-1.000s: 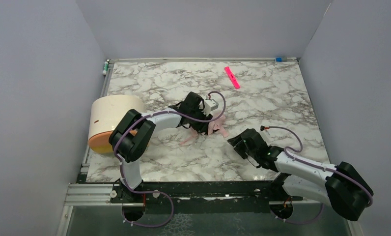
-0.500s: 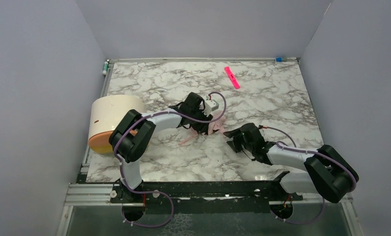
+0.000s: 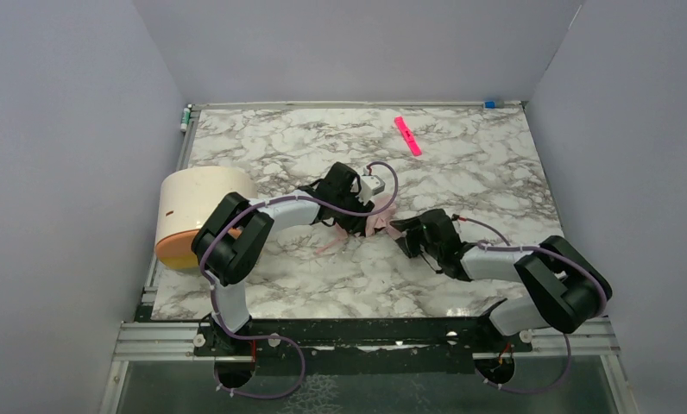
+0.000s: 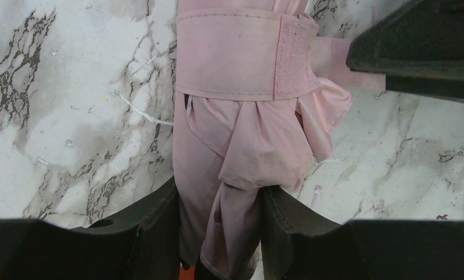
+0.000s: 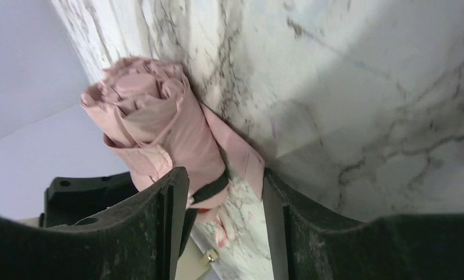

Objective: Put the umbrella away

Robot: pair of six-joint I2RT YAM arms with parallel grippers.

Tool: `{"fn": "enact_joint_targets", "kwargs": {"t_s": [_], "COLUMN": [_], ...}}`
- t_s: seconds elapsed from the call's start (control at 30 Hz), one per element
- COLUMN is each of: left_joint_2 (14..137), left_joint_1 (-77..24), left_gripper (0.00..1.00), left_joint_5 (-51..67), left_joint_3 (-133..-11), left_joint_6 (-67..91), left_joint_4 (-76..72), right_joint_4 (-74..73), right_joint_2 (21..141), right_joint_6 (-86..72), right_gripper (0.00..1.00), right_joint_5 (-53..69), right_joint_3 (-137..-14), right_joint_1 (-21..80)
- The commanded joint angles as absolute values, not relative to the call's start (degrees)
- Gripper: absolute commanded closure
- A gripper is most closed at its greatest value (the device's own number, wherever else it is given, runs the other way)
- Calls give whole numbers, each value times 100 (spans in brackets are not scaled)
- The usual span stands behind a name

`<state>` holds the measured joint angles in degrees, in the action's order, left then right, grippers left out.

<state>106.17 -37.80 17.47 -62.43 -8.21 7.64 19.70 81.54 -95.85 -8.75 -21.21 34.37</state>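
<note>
Left jaws tight on umbrella [image 4: 235, 146]

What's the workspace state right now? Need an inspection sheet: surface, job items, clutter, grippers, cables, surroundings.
Surface: marble-pattern table, no spills seen.
Job's things: umbrella folded, pale pink, lying mid-table, strap wrapped round it.
Clutter: bright pink strip at the far side; cream cylinder with orange end at the left edge.
Grippers: left gripper closed on the umbrella's fabric; right gripper open, fingers either side of the strap's loose end, not clamped.
Cables: purple cables run along both arms, one loop hanging below the left base; no snag seen.
Surroundings: grey walls on three sides; metal rail at the near edge.
</note>
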Motion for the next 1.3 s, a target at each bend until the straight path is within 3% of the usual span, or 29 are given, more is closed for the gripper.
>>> {"fn": "enact_joint_targets", "kwargs": {"t_s": [0.0,0.27,0.57,0.87,1.27], "left_joint_2": [11002,11013,11052,11065,11052], "left_joint_1": [-3753,-3752,-3752,-3751,-3762], "left_gripper": [100,100,100,100,100], "left_joint_5": [939,936,958,945,949], "left_joint_3": [-5922,-5915,-5940,-5959,-5955], "left_joint_6": [-1034,-1033,-1040,-1062,-1075], "left_joint_4": [1546,1562,1582,1600,1622], "right_joint_4": [1798,2860,2855,1705,2068], "right_joint_2": [8606,9008,8593,7852,8168], "right_joint_6": [-9022,-8247,-7893,-7686,-8148], "right_gripper": [45,47,54,48,47], "right_joint_5": [-1388,-858,-48,218,493], "right_joint_3": [-1731,-1714,-1624,-1637,-1582], "right_joint_1": [3131,2781,2772,2784,2777]}}
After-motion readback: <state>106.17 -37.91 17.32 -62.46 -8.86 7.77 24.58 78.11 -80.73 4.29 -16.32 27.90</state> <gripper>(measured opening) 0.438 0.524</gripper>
